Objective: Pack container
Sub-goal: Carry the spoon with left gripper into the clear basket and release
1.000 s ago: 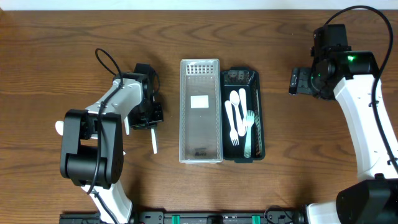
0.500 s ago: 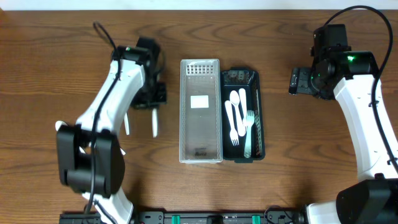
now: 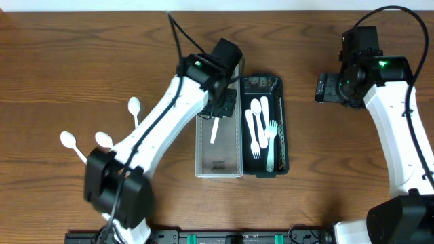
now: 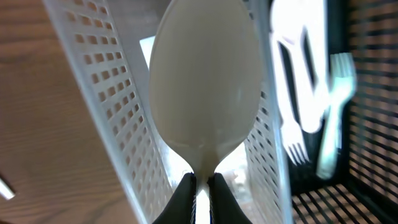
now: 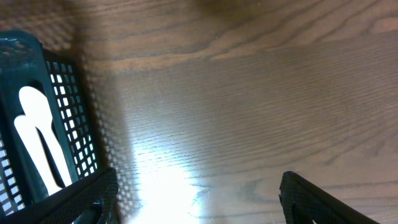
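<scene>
On the table (image 3: 54,54), two baskets are sitting side by side: a white basket (image 3: 218,154) and a black basket (image 3: 280,122) holding white cutlery (image 3: 256,125). The left gripper (image 3: 219,113) is pinching one spoon (image 4: 205,87) over the white basket. The right gripper (image 5: 196,202) is hanging spread wide, empty. Three loose spoons (image 3: 104,140) are lying at the left.

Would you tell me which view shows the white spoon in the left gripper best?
The left wrist view: the white spoon fills the frame, pinched at its neck. Overhead shows only its handle below the left gripper; the right wrist view misses it.
</scene>
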